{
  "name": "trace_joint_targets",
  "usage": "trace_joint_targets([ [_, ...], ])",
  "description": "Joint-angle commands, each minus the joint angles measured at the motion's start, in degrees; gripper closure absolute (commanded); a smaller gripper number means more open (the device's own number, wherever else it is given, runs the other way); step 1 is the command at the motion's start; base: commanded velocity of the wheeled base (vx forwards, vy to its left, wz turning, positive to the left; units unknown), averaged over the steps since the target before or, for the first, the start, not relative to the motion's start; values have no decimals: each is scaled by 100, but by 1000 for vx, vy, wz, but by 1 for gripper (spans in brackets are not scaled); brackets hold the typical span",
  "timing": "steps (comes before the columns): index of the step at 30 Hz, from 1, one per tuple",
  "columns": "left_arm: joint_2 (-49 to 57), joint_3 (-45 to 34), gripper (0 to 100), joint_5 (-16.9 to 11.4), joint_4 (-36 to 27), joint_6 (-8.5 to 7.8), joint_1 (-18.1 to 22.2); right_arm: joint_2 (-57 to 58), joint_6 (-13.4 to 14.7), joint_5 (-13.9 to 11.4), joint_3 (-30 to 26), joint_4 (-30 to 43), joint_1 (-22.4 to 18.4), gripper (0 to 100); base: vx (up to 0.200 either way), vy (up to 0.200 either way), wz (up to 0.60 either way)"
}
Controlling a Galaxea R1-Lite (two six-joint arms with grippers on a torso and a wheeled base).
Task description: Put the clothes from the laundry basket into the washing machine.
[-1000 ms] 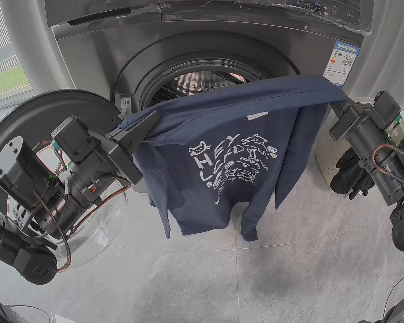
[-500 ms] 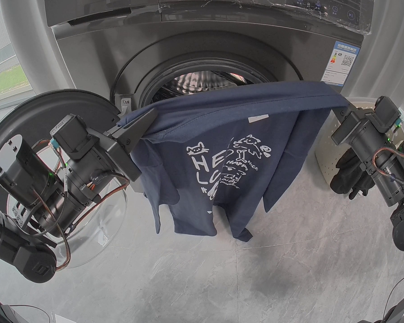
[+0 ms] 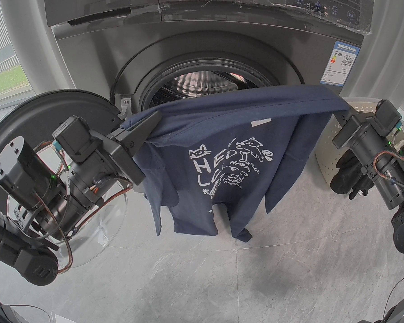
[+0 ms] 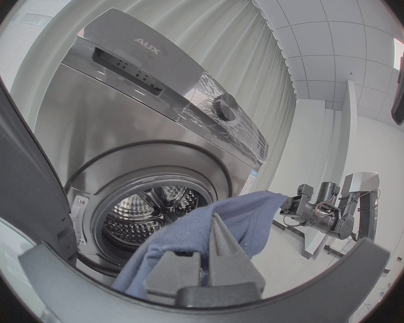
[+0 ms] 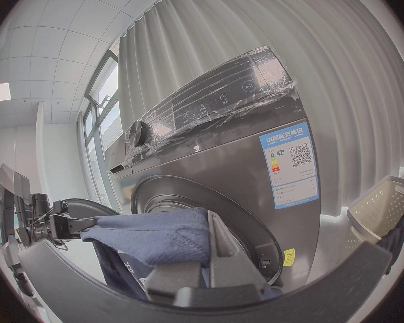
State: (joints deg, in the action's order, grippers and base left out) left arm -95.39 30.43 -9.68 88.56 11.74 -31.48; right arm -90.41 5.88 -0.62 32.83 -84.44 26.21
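Note:
A navy T-shirt with white print hangs stretched between my two grippers, in front of the washing machine's open drum. My left gripper is shut on the shirt's left end; its own camera shows the cloth pinched between the fingers. My right gripper is shut on the right end, with the fabric clamped beside its finger. The shirt's top edge runs level with the lower part of the drum opening, and the rest hangs down toward the floor.
The round washer door stands swung open on the left, behind my left arm. A cream laundry basket with dark clothing hanging over it stands at the right by the machine. Grey tiled floor lies below.
The shirt's right end and my right gripper have sunk a little lower. The hanging cloth has swung and folded in on itself. My left gripper has barely shifted.

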Motion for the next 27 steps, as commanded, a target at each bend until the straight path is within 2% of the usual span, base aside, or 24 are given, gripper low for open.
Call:
trace_joint_targets([
  [1, -85, 51, 100, -8, -6, 30, -500, -56, 10, -8, -259, 130, 121, 100, 0, 0, 0],
  [9, -568, 438, 100, -25, 3, 57, -764, -1032, 98, 9, -365, 33, 833, 100, 0, 0, 0],
  [10, -568, 438, 100, -25, 3, 57, -764, -1032, 98, 9, -365, 33, 833, 0, 0, 0, 0],
  [12, -647, 578, 100, -25, 3, 57, -816, -1313, 116, 62, -523, 33, 1167, 0, 0, 0, 0],
  [16, -726, 833, 100, -16, 3, 65, -816, -1700, 107, 115, -963, -72, 1396, 0, 0, 0, 0],
  [21, -718, 895, 100, -16, 3, 65, -816, -1919, 72, 62, -1217, -125, 1422, 0, 0, 0, 0],
  [27, -665, 886, 100, -16, 3, 65, -851, -2315, 63, 36, -1112, -186, 1352, 0, 0, 0, 0],
])
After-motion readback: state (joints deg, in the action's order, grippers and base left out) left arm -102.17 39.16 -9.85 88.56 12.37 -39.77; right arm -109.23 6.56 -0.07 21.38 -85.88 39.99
